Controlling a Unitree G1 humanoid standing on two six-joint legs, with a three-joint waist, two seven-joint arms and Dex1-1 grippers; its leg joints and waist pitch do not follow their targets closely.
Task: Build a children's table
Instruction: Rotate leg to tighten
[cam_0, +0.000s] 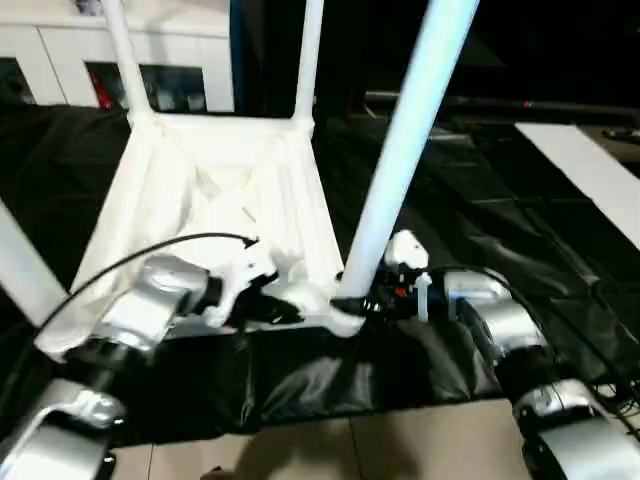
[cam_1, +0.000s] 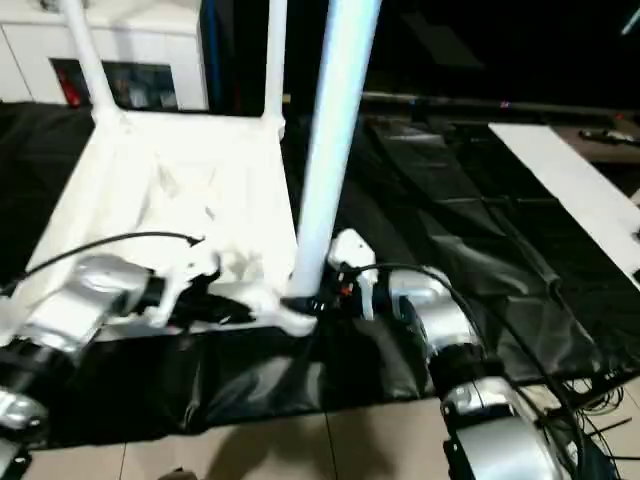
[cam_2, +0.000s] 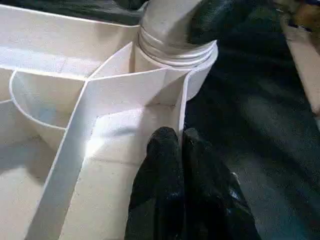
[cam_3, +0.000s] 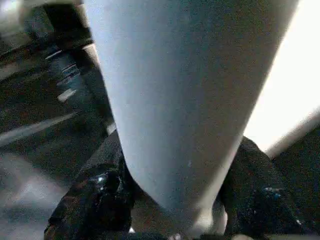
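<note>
Far left there's a white leg (cam_0: 22, 268) poking up past the edge of the shot, near the tabletop's near-left corner, though its base is visible. The tabletop (cam_0: 215, 215) itself lies upside down on a black sheet (cam_0: 480, 215) spread over a table, ribbed underside facing up. Behind it on the left stands a white cabinet (cam_0: 60, 45) with glass doors.

Two more legs stand upright in the far corner sockets, the far-left leg (cam_0: 122, 50) and the far-right leg (cam_0: 308, 55).

The left tool (cam_0: 268, 308) sits low at the near edge of the tabletop, just left of the near-right corner. In the left wrist view its two black fingers (cam_2: 167, 180) are closed on the tabletop's thin outer wall close to the corner socket (cam_2: 175, 47).

Next over, the fourth leg (cam_0: 405, 140) rises from that near-right socket, leaning a bit to the right toward its top. The right tool (cam_0: 352, 305) is clamped around the base of it, right above the socket. The right wrist view has one black finger on each side of the tube (cam_3: 190, 100).

Out to the right, a white board (cam_0: 590, 170) lies flat on the sheet, well apart from the tabletop. Pale floor tiles (cam_0: 400, 445) run along the near edge of the sheet.
</note>
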